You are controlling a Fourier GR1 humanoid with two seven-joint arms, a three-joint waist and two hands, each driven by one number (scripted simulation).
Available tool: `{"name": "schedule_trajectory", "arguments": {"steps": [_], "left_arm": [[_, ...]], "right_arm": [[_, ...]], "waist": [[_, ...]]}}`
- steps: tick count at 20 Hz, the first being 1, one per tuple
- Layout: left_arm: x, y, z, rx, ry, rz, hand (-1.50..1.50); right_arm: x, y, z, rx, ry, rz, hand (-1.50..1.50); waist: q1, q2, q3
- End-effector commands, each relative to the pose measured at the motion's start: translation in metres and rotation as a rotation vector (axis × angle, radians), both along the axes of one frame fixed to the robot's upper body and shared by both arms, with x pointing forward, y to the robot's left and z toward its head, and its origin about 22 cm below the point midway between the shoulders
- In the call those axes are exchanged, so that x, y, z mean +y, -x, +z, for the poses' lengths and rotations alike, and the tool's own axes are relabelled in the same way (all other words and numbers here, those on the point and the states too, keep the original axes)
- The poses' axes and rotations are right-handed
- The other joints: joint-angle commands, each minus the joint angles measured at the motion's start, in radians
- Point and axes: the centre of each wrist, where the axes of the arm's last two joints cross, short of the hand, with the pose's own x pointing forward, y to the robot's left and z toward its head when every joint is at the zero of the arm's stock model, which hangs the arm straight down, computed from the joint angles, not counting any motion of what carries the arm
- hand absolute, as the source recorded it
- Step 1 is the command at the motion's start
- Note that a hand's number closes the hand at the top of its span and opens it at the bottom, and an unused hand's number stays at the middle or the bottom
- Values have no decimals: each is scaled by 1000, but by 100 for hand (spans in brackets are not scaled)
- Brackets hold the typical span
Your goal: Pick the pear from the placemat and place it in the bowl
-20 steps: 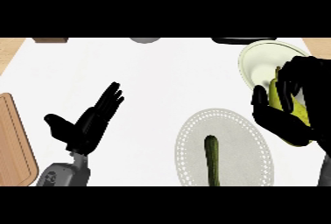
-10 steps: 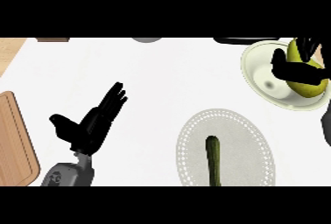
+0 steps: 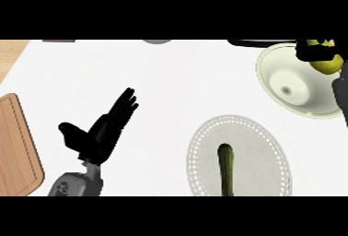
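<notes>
A white table (image 3: 176,83) is seen steeply from above. Nearest, at centre right, lies an oval pale grey placemat with a dotted rim (image 3: 266,138). On it rests a long dark green vegetable (image 3: 225,168), its length running near to far. No pear lies on the placemat.

At the left edge is a light brown wooden board (image 3: 17,147). Just right of it, the black left robot hand (image 3: 102,131) rests open, fingers straight and pointing away, holding nothing.

Farther off, at the right, sits a round cream bowl (image 3: 275,76). At its far right rim the right robot hand (image 3: 314,51) is curled round the yellow-green pear (image 3: 327,67), which shows below the fingers. The hand covers most of the pear, so its long axis cannot be told.

The pear hangs over the rim, so the bowl's hollow lies nearward and leftward of it. The release likely calls for a short shift that way first.
</notes>
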Motion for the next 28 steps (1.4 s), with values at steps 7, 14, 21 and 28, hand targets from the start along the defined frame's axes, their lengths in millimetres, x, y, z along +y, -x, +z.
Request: {"name": "schedule_trajectory", "arguments": {"steps": [7, 14, 21, 28], "left_arm": [[24, -3, 5, -11, -15, -31, 0], [11, -14, 4, -1, -3, -25, 0], [16, -1, 0, 2, 15, 26, 0], [28, 14, -4, 24, 0, 64, 0]], "right_arm": [[-44, -38, -62, 231, -68, -207, -150], [-41, -44, -86, 110, -286, -70, -150], [-59, -33, -74, -364, -665, 19, -150], [-71, -6, -65, -516, -830, 273, -150]], "waist": [[29, 11, 1], [16, 13, 2], [-18, -4, 3], [-57, -27, -1]]}}
